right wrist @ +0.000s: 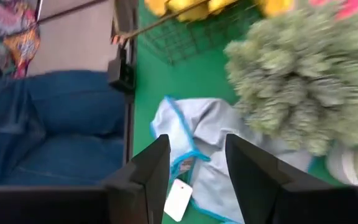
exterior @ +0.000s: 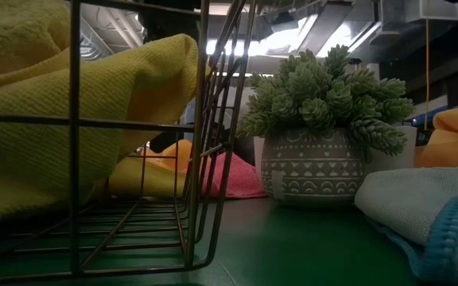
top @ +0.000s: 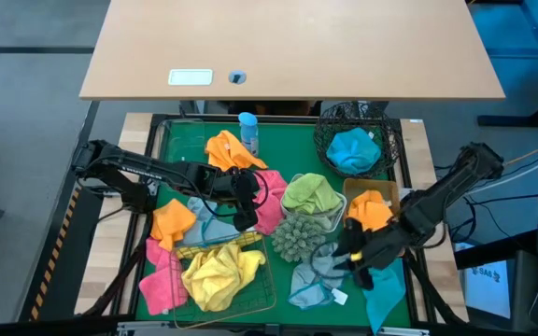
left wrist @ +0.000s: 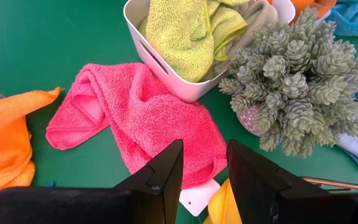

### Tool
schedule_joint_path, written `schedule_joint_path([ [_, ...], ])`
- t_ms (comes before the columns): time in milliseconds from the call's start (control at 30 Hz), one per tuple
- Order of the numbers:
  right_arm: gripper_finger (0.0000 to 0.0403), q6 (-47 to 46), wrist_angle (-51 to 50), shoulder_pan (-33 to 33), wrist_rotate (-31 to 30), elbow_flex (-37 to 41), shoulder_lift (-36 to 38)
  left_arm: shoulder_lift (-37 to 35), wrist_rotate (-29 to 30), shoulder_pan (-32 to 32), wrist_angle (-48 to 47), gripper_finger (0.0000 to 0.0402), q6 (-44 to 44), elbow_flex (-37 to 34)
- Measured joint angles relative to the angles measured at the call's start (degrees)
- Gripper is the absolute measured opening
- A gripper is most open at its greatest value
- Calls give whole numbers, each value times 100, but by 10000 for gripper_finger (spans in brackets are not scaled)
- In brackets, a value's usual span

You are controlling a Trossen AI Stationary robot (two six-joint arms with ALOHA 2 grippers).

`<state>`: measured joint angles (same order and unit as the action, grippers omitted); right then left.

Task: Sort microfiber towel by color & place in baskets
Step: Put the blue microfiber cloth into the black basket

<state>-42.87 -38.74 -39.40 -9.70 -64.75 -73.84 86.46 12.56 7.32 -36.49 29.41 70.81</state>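
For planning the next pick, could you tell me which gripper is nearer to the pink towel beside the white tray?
Left. The left gripper hovers right over the pink towel, jaws open. The right gripper is across the potted plant, over the grey towel.

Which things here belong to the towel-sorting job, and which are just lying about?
Job: pink towel; yellow towel in gold wire basket; lime towel in white tray; teal towel in black mesh basket.
Lying about: potted succulent; blue spray bottle.
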Motion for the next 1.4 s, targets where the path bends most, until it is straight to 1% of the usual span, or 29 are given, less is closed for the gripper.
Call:
schedule_joint_path([
  [333, 156, 275, 81, 0, 924, 5, -1370, 0, 0, 0, 0, 118, 2, 0],
  [533, 156, 855, 109, 4, 934, 5, -1993, 0, 0, -1, 0, 118, 0, 0],
  [800, 156, 1453, 138, 4, 928, 5, -2547, 0, 0, 1, 0, 118, -2, 0],
  [900, 156, 1509, 139, 4, 887, 5, -2722, 0, 0, 1, -2, 118, -2, 0],
  [1067, 156, 1537, 149, 4, 445, 5, -2942, 0, 0, 0, 0, 118, -2, 0],
  [1400, 151, 1635, 210, 4, 473, 5, -3117, 0, 0, -1, -2, 118, -7, 0],
])
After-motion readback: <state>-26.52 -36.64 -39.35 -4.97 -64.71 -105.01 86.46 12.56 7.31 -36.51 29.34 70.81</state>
